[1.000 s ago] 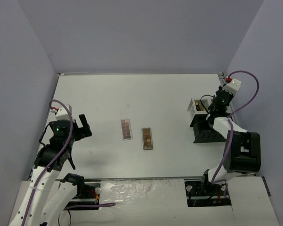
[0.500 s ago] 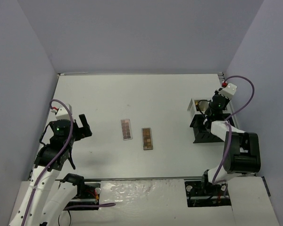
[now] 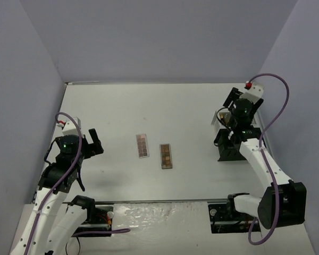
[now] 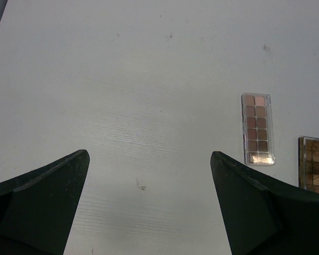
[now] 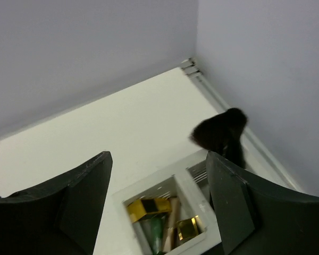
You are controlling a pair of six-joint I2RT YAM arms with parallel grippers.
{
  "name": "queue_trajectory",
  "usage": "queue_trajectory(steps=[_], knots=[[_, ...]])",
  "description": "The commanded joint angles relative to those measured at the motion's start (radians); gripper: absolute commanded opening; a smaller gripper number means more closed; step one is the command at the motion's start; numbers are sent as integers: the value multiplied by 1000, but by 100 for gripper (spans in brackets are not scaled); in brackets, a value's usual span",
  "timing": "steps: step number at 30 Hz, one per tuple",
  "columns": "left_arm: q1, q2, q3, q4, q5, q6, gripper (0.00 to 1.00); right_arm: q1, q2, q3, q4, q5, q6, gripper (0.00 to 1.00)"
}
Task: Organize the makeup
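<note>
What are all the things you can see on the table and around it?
pink palette: 1, pink and brown shades, middle of the table
brown palette: 1, dark brown, just right of the pink one, not touching
organizer rack: 1, black and white, right side of the table
brush: 1, black fluffy head, sticking up at the rack
gold and green items: count unclear, inside a white rack compartment
table: 1, white
left tool: 1, black, open, left of the palettes
right tool: 1, black, open, above the rack
</note>
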Motion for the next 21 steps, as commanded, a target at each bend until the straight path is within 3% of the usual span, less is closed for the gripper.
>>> queue_trajectory(steps=[1,7,12,21], knots=[[7,1,31,36,3,-13,97,126,-14,120,-331,-109,81,71],[7,2,29,33,3,-13,97,397,68,182,-562,-120,200,83],[7,7,29,32,3,-13,97,592,242,224,-627,-117,326,89],[9,15,29,26,-6,-13,97,721,545,331,-628,-129,432,88]])
